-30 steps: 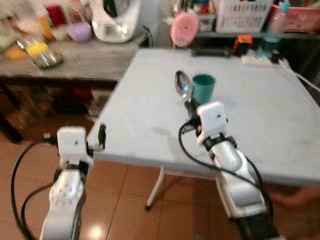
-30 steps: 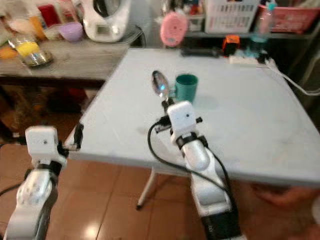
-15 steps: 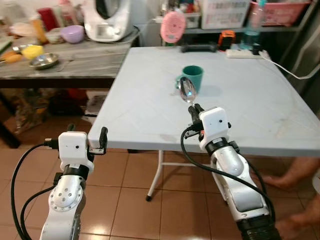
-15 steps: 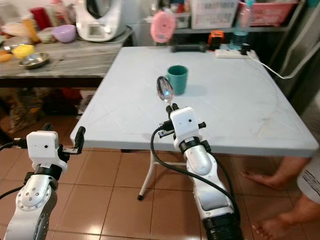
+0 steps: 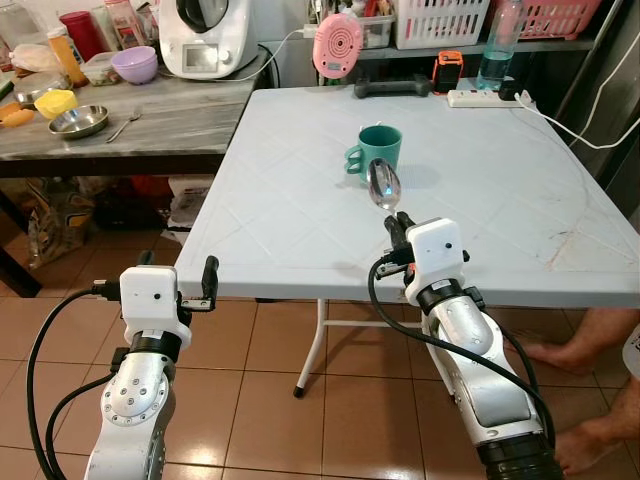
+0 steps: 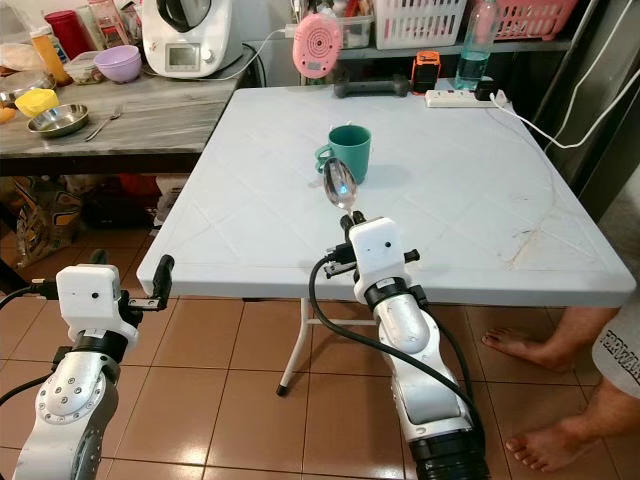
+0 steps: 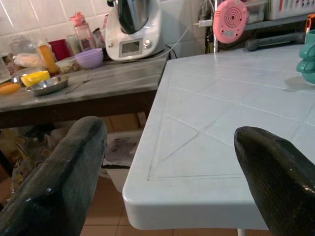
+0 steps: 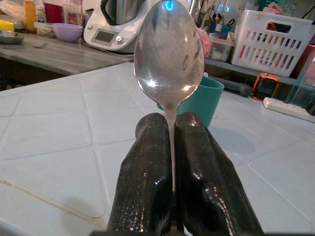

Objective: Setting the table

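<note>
Your right gripper (image 8: 172,142) has its fingers (image 8: 147,177) clamped together on the handle of the spoon (image 8: 169,59). The spoon stands upright out of the fingertips, bowl on top, held over the near part of the white surface (image 5: 500,190). Just beyond the spoon's bowl, further out from your fingers, sits the teal mug (image 5: 378,153), its handle turned toward your left side. The mug rests on the surface, apart from the spoon.

Your left gripper (image 7: 167,162) hovers low at the near left corner of the surface, off its edge and over the tiled floor (image 5: 260,400). Its fingers (image 7: 64,177) stand wide apart with nothing between them; between the tips you look at the rounded corner of the surface.

Past your left fingers stands a grey counter (image 5: 170,110) with a steel bowl (image 5: 79,121), a purple bowl (image 5: 134,64) and a white kitchen machine (image 5: 208,38). Beyond the mug you see a pink round fan (image 5: 338,46) at the far edge, and a power strip (image 5: 486,98) further right. A person's bare feet (image 6: 545,445) stand on the floor to the right of your right arm.
</note>
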